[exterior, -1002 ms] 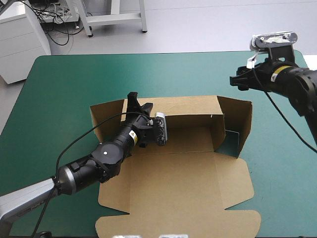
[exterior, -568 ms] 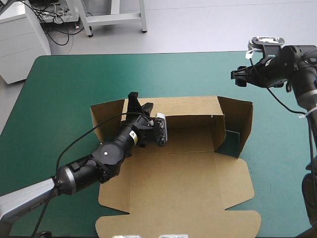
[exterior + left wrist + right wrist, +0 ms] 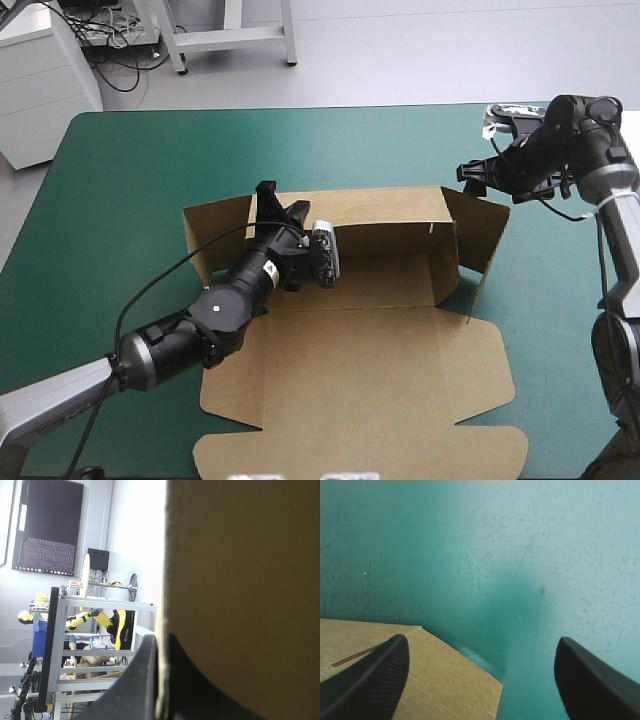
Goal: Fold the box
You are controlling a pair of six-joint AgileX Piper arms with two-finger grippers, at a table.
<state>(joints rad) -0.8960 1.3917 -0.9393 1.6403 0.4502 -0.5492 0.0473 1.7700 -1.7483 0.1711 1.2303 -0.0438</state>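
1. Mid-table on the teal-green cover: the brown box, far wall and right wall raised, lid flat toward the near edge.
2. At the far wall's left end: left gripper, reaching in from inside the box.
3. Black fingers all but together, clamped on that wall's top edge, board between them.
4. Just above the right wall's far corner: right gripper; contact impossible to tell.
5. Its fingers wide apart, gripping nothing; board corner under one, bare cover ahead.
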